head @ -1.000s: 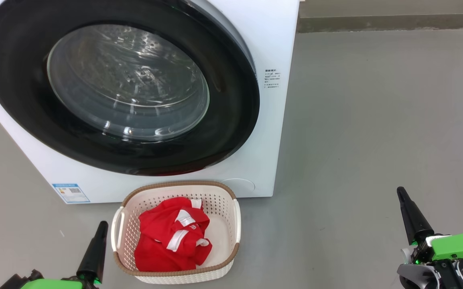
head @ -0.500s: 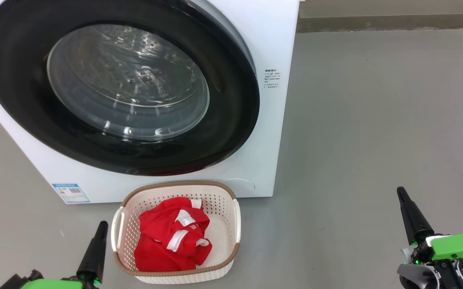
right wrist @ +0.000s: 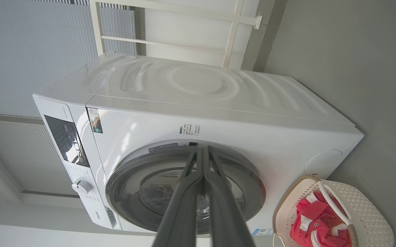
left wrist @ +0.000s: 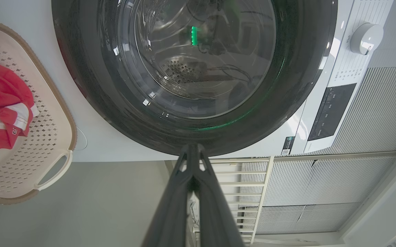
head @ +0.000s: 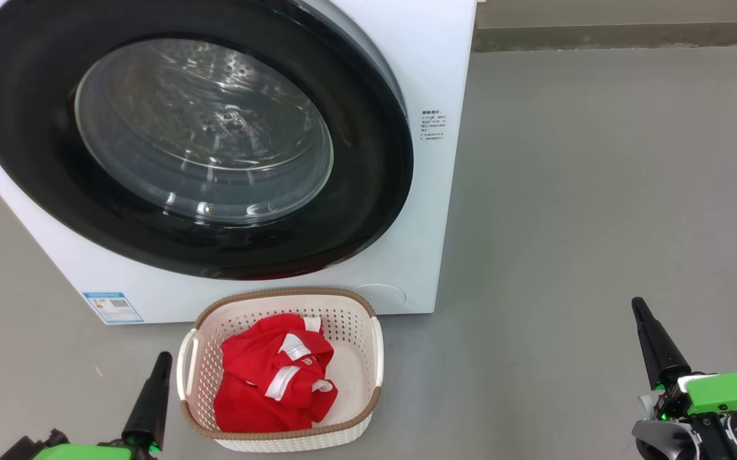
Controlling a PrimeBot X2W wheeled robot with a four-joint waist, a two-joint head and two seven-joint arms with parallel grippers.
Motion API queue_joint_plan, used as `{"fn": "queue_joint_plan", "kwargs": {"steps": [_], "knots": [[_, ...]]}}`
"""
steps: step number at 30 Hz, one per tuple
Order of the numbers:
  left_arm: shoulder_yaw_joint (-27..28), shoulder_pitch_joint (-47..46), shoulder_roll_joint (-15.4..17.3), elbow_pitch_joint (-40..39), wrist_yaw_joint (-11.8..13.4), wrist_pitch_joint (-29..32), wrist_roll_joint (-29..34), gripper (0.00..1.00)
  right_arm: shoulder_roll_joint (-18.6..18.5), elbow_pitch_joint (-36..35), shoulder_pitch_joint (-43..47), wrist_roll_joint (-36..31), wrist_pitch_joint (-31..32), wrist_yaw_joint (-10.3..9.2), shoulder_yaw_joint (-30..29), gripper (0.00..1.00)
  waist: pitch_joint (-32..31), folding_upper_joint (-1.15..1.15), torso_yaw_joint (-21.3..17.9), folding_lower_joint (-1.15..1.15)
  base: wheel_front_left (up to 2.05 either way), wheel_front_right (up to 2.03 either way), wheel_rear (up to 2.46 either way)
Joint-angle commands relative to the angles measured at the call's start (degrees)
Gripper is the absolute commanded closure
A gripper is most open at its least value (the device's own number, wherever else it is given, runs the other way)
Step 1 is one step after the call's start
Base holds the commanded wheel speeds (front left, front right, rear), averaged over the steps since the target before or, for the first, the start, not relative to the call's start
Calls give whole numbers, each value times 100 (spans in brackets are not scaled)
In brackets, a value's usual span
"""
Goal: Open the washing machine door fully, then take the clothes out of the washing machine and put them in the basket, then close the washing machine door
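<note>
The white washing machine [head: 435, 76] fills the upper left of the head view. Its round black-rimmed door [head: 368, 191] lies shut against the front, and the steel drum shows through the glass. On the floor before the machine stands the cream basket [head: 362, 418] with the red clothes [head: 266, 377] lying in it. My left gripper [head: 163, 356] is low at the left of the basket, shut and empty. My right gripper [head: 637, 303] is far to the right over bare floor, shut and empty. Both wrist views show the closed door [left wrist: 287, 96] [right wrist: 249, 178] and the basket [left wrist: 57, 137] [right wrist: 369, 219].
Grey floor [head: 598, 191] spreads to the right of the machine up to a wall base [head: 624, 35] at the back. A blue label [head: 113, 307] sits at the machine's lower left corner. A control panel and a dial [left wrist: 366, 37] are on the machine's front.
</note>
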Motion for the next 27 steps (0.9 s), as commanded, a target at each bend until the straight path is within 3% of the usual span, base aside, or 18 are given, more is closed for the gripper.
{"fn": "queue_joint_plan", "kwargs": {"steps": [1,27], "knots": [[209,-227,56,-143,-40,19,-39,100,-52,-175,-239,29,33,-4,98,100,0,0,0,0,0,0,0],[208,-227,56,-143,-40,18,-39,100,-52,-175,-239,30,33,-4,99,100,0,0,0,0,0,0,0]]}}
